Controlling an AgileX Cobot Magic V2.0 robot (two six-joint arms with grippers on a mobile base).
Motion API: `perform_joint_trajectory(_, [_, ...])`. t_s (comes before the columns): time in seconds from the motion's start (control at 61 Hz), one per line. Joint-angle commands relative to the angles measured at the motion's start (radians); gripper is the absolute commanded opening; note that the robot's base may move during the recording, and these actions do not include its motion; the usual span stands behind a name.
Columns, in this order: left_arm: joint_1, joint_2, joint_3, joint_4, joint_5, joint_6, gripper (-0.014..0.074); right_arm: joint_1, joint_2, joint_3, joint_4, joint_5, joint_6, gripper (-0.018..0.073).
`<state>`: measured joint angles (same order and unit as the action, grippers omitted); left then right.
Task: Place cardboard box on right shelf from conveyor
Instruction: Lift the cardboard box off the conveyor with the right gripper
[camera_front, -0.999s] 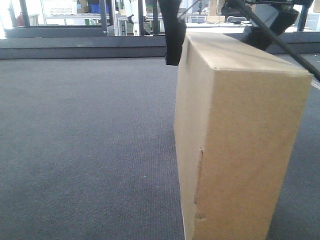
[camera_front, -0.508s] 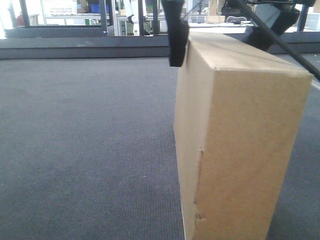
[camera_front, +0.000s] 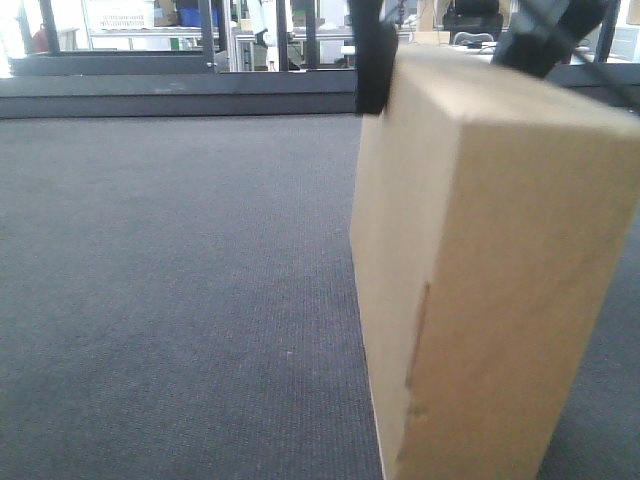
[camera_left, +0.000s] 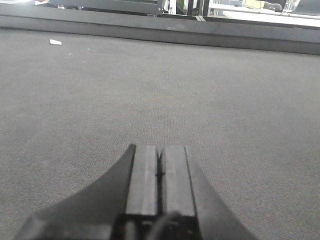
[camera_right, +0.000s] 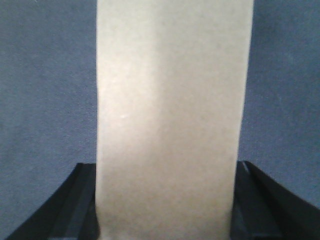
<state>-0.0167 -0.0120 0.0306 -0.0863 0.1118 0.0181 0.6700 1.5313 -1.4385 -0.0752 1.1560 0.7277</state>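
Observation:
The cardboard box (camera_front: 500, 280) is a plain tan carton standing on its narrow side on the dark grey conveyor (camera_front: 170, 280), leaning a little, with a dent on its side seam. My right gripper (camera_front: 460, 50) comes down over its top, one black finger (camera_front: 375, 60) on each broad face. In the right wrist view the box (camera_right: 170, 110) fills the gap between the fingers of the right gripper (camera_right: 165, 167), which is shut on it. My left gripper (camera_left: 160, 150) is shut on nothing, low over bare belt (camera_left: 200, 90). The right shelf is out of view.
A low dark rail (camera_front: 150, 95) runs along the belt's far edge, with metal racks and frames behind it. A small white scrap (camera_left: 55, 42) lies on the belt near the far left in the left wrist view.
The box has shifted and tipped, its top now higher and further right in the front view. The right gripper's finger moved right and up with it.

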Motion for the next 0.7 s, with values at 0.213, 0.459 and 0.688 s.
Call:
perform_joint_trajectory(0.213, [0.001,-0.010,-0.003,-0.005,-0.082,-0.003,-0.0119,-0.079,-0.176,0.000,-0.046,-0.113,-0.233,0.0074])
perform_joint_trajectory(0.459, [0.001,-0.010,-0.003,-0.005,-0.082,-0.003,-0.0119,-0.221,-0.350,0.184,-0.043,-0.277,-0.333,0.0074])
perform_joint_trajectory(0.688, [0.001,-0.010,-0.003,-0.005,-0.082,-0.003,-0.0119,-0.404,-0.524,0.367,0.022,-0.471,-0.604,0.0074])
